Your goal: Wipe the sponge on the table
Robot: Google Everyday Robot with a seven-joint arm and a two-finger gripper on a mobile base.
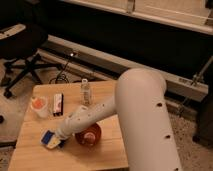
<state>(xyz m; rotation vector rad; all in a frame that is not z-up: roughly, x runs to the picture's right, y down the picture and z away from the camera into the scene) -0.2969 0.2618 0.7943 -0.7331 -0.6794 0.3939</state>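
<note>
Two dangers deserve attention here. The sponge (49, 138) sits on the near-left part of the table (37, 161), a whitish piece by the gripper's blue fingers. The gripper (59, 136) is down at it, touching it or nearly so. Whether the gripper is clamped on the sponge or only rests against it, I cannot tell, because the wrist covers that place.

First danger: the red bowl (90, 135) stands just beside the gripper on the right, and the arm (97, 112) passes over its far rim. A wiping stroke to the right, or a lower arm, could push the bowl toward the right edge of the table.

Second danger: the sponge is near the left edge. A long stroke to the left could carry it over, and with a weak hold it could slip out while the gripper goes on alone.

Farther away stand a black-and-white box (58, 104), a cup (38, 106) with something orange inside, and a small clear bottle (86, 92). A stroke to the far side could knock the box, or tip the bottle, which is tall and narrow. I judge short strokes on the bare wood at the near left to be the safest
</note>
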